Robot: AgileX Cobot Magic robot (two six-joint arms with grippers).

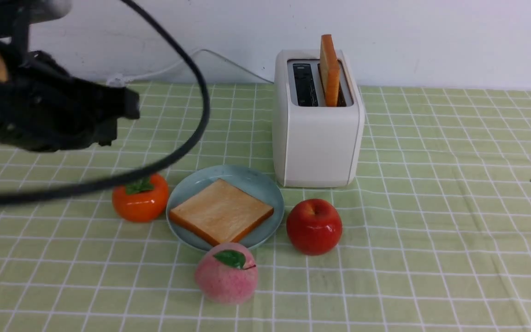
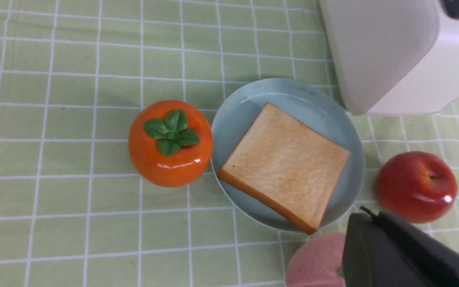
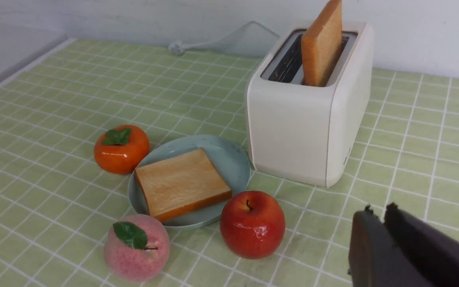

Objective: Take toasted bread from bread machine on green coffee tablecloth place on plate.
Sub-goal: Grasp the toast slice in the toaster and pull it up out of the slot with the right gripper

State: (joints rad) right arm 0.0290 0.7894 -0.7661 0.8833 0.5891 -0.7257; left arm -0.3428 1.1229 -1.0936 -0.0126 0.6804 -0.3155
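my left end effector (image 2: 373, 223) is raised off the worktop on the left side, fingers pressed together w/ nothing between them. in its wrist view the dark tip hangs over the spot between the red apple (image 2: 416, 186) and the pink peach (image 2: 317, 259). my right end effector (image 3: 377, 213) is raised at the far right, well apart from everything, fingers also together & holding nothing. front view shows only a dark corner of it at the frame edge.

one toast slice (image 1: 221, 211) lies flat in the plate (image 1: 265, 186), pale face up, one corner pointing toward the bread machine (image 1: 316, 143), covering most of the plate's inside. the other toast slice (image 1: 329, 69) stands upright in the right-hand slot of the bread machine, approx half of it above the top. the left slot shows just its dark inside.

bread machine stands just behind & to the right of the plate, close to the white wall (image 1: 431, 37), on the green coffee tablecloth (image 1: 431, 207). its white power cord (image 1: 219, 57) runs off to the left along the wall.

orange persimmon (image 1: 140, 197) sits just beside the plate's left rim, apple just beside the right rim, peach at the near rim. can't tell if the peach touches the plate. a black cable (image 1: 191, 138) from my left arm loops across the front view above the persimmon. cloth is slightly creased on the right.
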